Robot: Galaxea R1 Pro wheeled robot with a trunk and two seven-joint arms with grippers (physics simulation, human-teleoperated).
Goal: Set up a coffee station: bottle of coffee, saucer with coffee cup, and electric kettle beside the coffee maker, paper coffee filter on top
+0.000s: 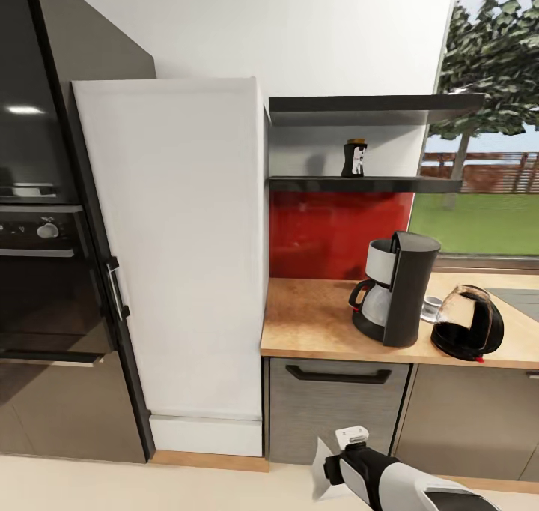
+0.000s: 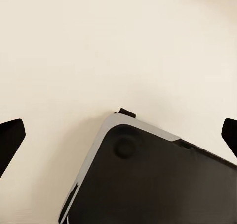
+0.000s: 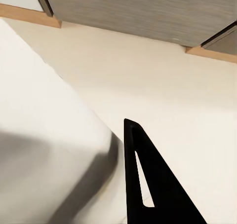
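I stand facing the worktop with both arms low. My right jaws hang in front of the grey cabinet fronts, clamped on a white paper coffee filter, which in the right wrist view bulks pale beside one dark finger over the floor. My left jaws are spread wide and empty above the floor, with a corner of my own base below them. The coffee maker is already on the worktop, and the electric kettle sits just beside it on the window side, so I judge those two parts done. Behind the machine a bit of white crockery peeks out, probably the coffee cup on the saucer, though it is too hidden to be sure. Still to do: lay the filter on top of the machine, then fetch the bottle of coffee, which stands on the lower kitchen shelf above the red backsplash.
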